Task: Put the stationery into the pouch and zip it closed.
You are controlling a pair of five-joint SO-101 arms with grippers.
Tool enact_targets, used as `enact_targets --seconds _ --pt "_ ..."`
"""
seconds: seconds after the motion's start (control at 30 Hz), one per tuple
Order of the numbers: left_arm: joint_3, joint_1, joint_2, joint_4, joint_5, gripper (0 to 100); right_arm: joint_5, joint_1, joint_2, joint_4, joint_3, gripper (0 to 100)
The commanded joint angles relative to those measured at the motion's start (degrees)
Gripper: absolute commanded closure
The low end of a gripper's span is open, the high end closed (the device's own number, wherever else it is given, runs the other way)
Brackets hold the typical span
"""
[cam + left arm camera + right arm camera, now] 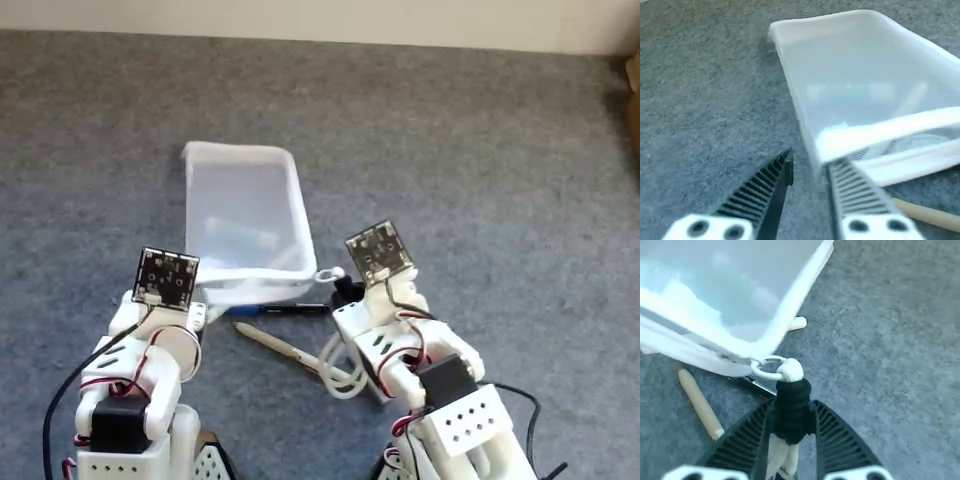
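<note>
The translucent white pouch [245,215] lies on the carpet with its mouth toward the arms, and faint shapes show inside it [865,95]. A dark blue pen [280,309] and a beige pen [275,343] lie on the carpet in front of the mouth. My right gripper [790,412] is shut on the black zipper pull [790,400], which is tied to the white ring [765,369] at the mouth's corner. My left gripper [810,167] stands open at the mouth's other corner [822,145], one finger [855,195] against the fabric.
Grey carpet spreads all round the pouch, with open floor beyond and to both sides. A loop of white cord [340,375] hangs beside the right arm. A second beige tip [797,322] pokes out past the pouch's side edge.
</note>
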State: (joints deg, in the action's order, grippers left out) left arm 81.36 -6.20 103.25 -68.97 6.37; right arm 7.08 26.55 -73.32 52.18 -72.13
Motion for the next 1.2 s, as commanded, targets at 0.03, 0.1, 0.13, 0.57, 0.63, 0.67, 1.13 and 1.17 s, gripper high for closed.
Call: enact_targets --seconds 0.03,0.1,0.13,0.57,0.63,0.67,1.13,1.17 --pt "0.8 0.2 0.1 1.6 -8.5 72 3.4 0.7 -1.5 5.2 6.9 99.4" --pt "1.0 0.2 0.1 3.2 -8.5 72 3.5 0.7 -1.5 6.8 8.0 99.4" --pt "1.7 0.3 0.1 4.2 -8.5 72 3.5 0.7 -1.5 7.4 8.7 99.4" --pt "10.8 1.6 0.1 17.6 -1.5 89 3.2 0.7 -1.5 10.1 11.1 99.3" --pt "10.6 2.7 0.1 17.5 -0.4 93 3.1 0.7 -1.5 9.9 11.1 99.2" --pt "10.3 2.9 0.1 17.5 0.2 96 3.1 0.7 -1.5 9.8 11.1 99.2" --pt "-3.6 2.8 -0.4 7.8 0.1 99 3.0 0.7 -1.5 10.1 10.7 82.4" --pt "-4.6 2.8 -0.4 7.6 0.1 99 3.0 0.7 -1.5 10.1 10.7 82.4"
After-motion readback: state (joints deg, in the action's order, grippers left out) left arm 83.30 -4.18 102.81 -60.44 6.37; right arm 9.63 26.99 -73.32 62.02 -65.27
